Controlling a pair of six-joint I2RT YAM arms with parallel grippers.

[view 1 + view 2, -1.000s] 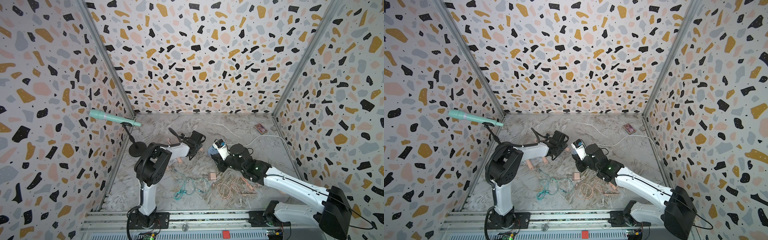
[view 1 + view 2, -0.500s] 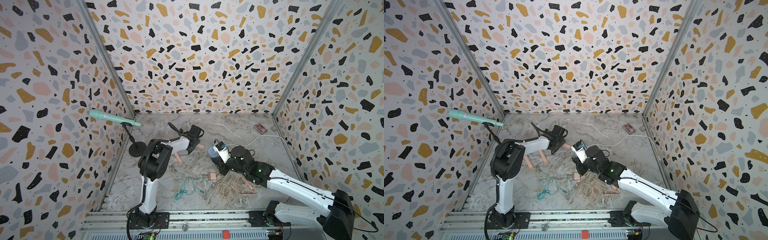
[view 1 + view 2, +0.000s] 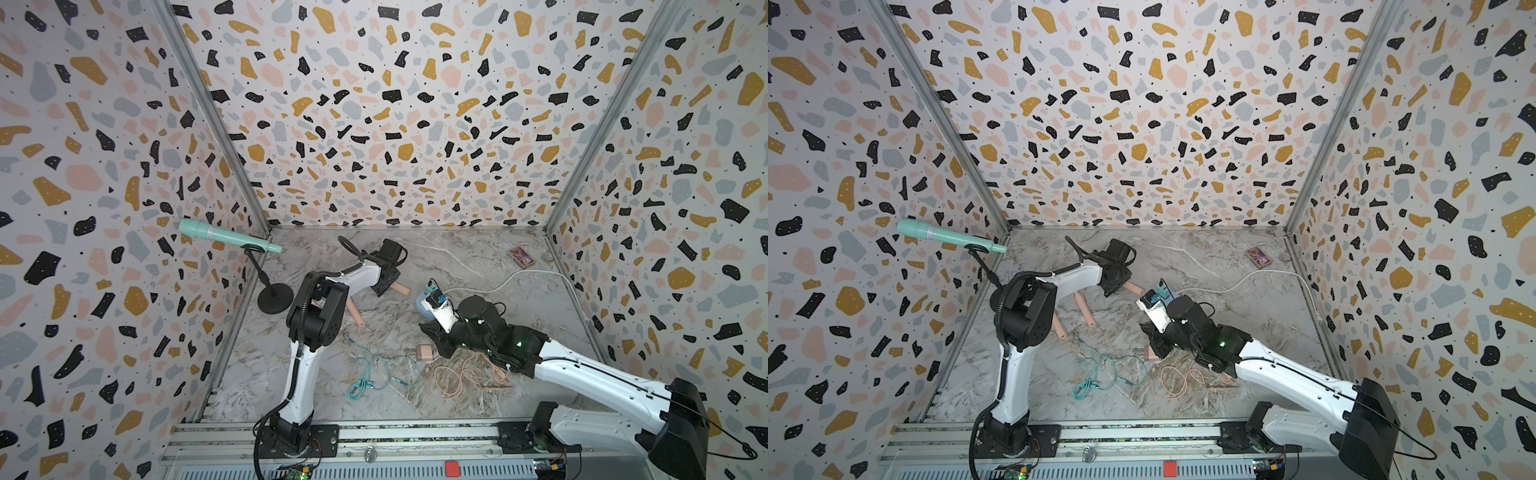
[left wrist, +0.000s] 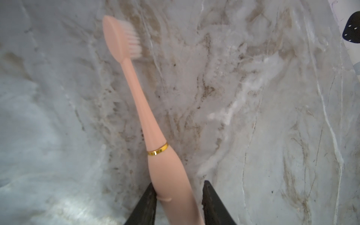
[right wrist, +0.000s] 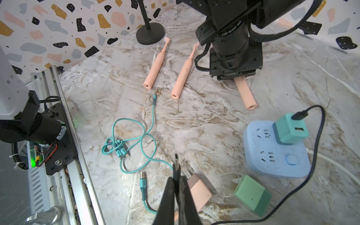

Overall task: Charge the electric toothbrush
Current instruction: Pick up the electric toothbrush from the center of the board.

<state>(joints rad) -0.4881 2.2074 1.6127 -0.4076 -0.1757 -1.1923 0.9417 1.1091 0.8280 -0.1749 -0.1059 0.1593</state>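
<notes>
Three pink electric toothbrushes lie on the marble floor. My left gripper straddles the handle of one toothbrush; one finger touches it and a narrow gap remains at the other, so the gripper is open. The handle's port end sticks out to the front right of the gripper in both top views. My right gripper is shut on the black cable's plug, held above the floor. That black cable runs to a teal charger plugged into the blue power strip.
Two more pink toothbrushes lie near the microphone stand base. A pink adapter, a green adapter, a teal cable and a pink cable lie on the floor. A small card box sits at the back right.
My left gripper moved toward the back over a toothbrush, and its jaws have narrowed around the handle. The right arm shifted slightly and still holds the black plug.
</notes>
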